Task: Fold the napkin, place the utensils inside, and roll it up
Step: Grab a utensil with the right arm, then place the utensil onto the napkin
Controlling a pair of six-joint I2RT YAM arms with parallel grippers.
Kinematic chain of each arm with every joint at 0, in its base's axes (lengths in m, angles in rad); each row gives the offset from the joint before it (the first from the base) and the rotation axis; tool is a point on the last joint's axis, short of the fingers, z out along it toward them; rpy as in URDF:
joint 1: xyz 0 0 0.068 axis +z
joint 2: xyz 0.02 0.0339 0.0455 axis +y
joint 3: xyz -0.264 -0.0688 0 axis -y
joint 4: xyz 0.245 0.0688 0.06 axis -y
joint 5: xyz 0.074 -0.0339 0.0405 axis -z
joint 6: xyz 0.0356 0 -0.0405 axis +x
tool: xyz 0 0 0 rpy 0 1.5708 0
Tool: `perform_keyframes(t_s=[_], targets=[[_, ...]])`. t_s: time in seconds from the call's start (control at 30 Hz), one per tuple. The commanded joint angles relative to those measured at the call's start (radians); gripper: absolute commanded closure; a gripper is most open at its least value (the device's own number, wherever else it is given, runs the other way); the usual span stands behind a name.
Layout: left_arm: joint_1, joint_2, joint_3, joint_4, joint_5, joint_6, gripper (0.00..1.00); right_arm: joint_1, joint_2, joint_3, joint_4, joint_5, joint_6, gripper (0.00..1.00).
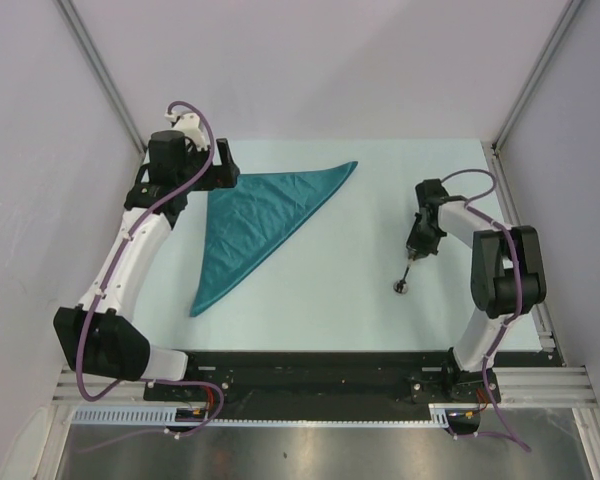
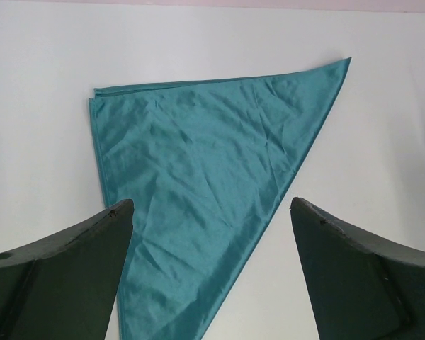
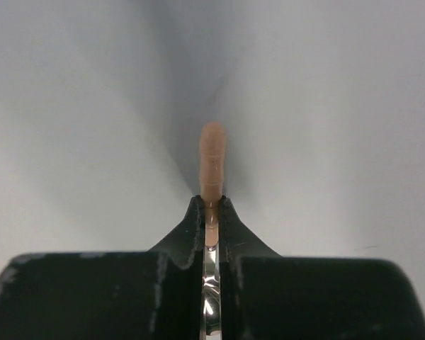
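A robotics lab test cell: plain white panel walls point(image 1: 310, 60) close in a pale table point(image 1: 360, 300) from 9 round to 3 o'clock. Aluminium frame posts point(image 1: 100, 68) stand at 10 and 2, and two cabled robot arms point(image 1: 130, 255) bolt to a slotted metal rail point(image 1: 540, 382) at 6 o'clock.

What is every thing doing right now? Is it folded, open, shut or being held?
napkin: folded into a triangle, lying flat.
spoon: held, tan handle poking out past the fingers.
left gripper: open, empty, above the napkin.
right gripper: shut on the spoon.
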Motion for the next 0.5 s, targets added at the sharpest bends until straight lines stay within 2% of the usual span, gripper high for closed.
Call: perform_keyframes(t_s=[0.0,0.2,0.23,0.33,0.47], targets=[[0.01,-0.024,0.004,0.035,0.05,-0.012,0.04,0.133,0.007,0.138,-0.023,-0.069,0.081,1.0],[0.029,-0.03,-0.005,0.049,0.093,-0.018,0.04,0.315,0.16,0.366,0.079,-0.184,0.226,1.0],[0.035,-0.03,-0.005,0.052,0.094,-0.018,0.04,0.351,0.192,0.455,0.091,-0.197,0.246,1.0],[0.048,-0.032,-0.011,0.055,0.088,-0.016,0.04,0.396,0.33,0.637,0.118,-0.231,0.321,1.0],[0.065,-0.03,-0.011,0.057,0.099,-0.02,0.04,0.454,0.464,0.779,0.195,-0.255,0.444,1.0]])
